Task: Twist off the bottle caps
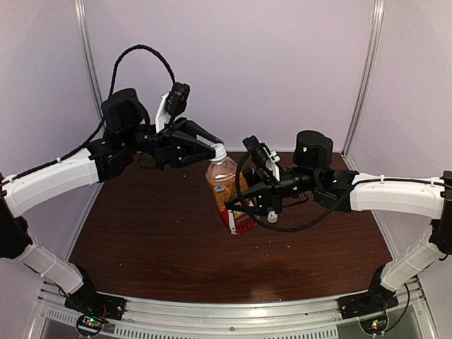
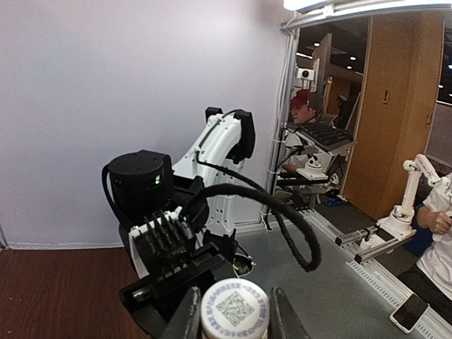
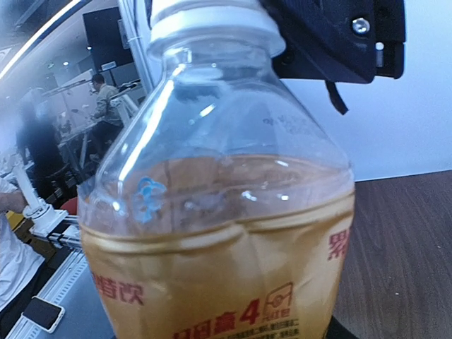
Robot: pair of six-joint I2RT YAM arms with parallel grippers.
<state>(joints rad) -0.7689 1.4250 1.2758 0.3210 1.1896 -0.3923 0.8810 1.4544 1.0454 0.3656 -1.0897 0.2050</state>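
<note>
The bottle with amber-brown liquid and a red and white label stands upright, held over the middle of the brown table. My right gripper is shut on its lower body; the bottle fills the right wrist view and hides the fingers. Its white cap is on the neck. My left gripper is shut on this cap, with one finger against each side. The cap also shows in the right wrist view under the left gripper. The clear bottle is out of view, and the other cap shows below my right gripper in the top external view.
White walls enclose the table at the back and sides, with metal posts at the corners. A black cable loops above the left arm. The right arm's wrist sits close behind the cap in the left wrist view.
</note>
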